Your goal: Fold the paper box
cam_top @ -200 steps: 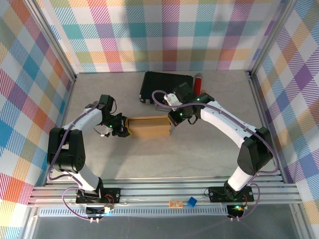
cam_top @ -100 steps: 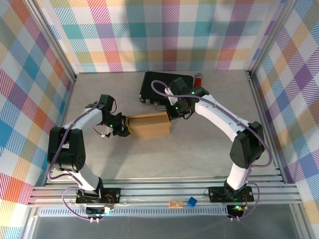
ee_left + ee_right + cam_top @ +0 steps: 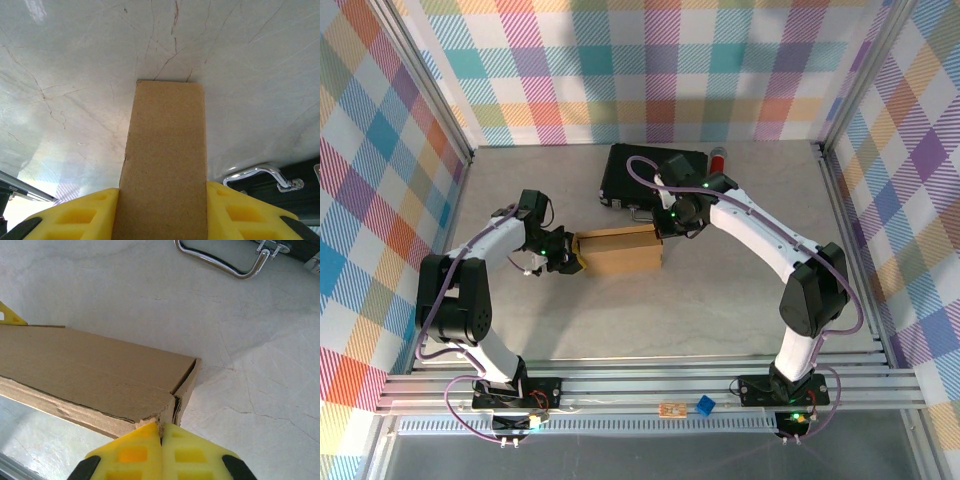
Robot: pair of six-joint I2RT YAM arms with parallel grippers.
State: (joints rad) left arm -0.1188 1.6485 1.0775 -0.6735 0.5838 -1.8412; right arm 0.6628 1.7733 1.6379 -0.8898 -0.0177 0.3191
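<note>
We see checked walls (image 3: 670,70) of many colours around a pale grey table (image 3: 740,300). At the far side of the table lies a black case (image 3: 640,165). Just in front of it, near the middle of the table, lies the paper box (image 3: 617,254). It is plain brown card, folded up into a long, flat shape, and it rests on the table top with its long side running left to right.

The left gripper (image 3: 565,252) is at the left end of the box. In the left wrist view its yellow fingers (image 3: 75,212) sit one on each side of the box (image 3: 165,160) and squeeze it between them.

The right gripper (image 3: 665,228) is at the right end of the box, at the back corner. In the right wrist view its yellow fingers (image 3: 127,455) are pressed together, and their tips touch the rough corner of the box (image 3: 90,370). We cannot tell if a thin bit of card is caught between them.

The case has a shiny silver handle (image 3: 225,262) that points toward the box. A small red tube (image 3: 718,160) lies just beside the right end of the case.
</note>
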